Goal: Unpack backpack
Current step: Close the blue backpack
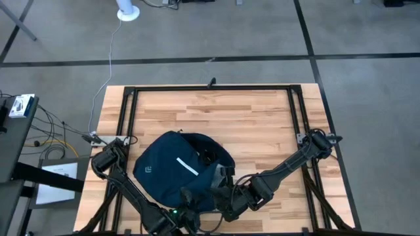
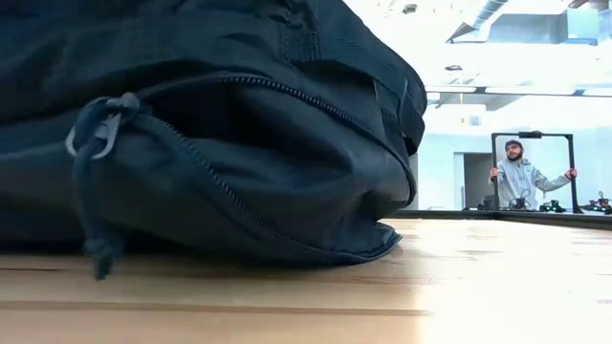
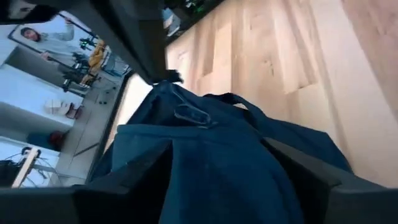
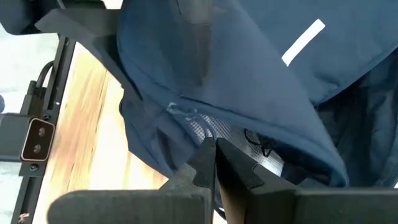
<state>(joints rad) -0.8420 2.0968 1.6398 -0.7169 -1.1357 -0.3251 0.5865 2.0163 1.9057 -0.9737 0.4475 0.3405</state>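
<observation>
The dark navy backpack (image 1: pixel 174 167) lies on its side on the wooden table, near the front edge; a white stripe (image 4: pixel 303 42) marks its upper face. In the low view the backpack (image 2: pixel 191 124) fills most of the picture, and a zip pull with a cord (image 2: pixel 96 134) hangs at its front. My right gripper (image 4: pixel 214 149) is shut at the bag's near right side (image 1: pixel 223 200), by an opening with grey mesh lining (image 4: pixel 205 130). My left gripper (image 3: pixel 217 146) is open at the bag's near side (image 1: pixel 190 206), one finger on each side of a bulge of navy fabric (image 3: pixel 211 168). My right gripper has its two fingertips together on the navy fabric edge (image 4: pixel 198 144) beside the grey mesh lining, pinching it at the very tips. How many layers lie between them cannot be told. The bag rests on the table. My left gripper: whether its open fingers touch the fabric between them, I cannot tell.
A black metal frame (image 1: pixel 210 88) runs around the table top. Bare wood (image 1: pixel 223 115) lies beyond the bag toward the far edge. The table's front edge is close behind both grippers. A person (image 2: pixel 521 177) stands in the room beyond the table.
</observation>
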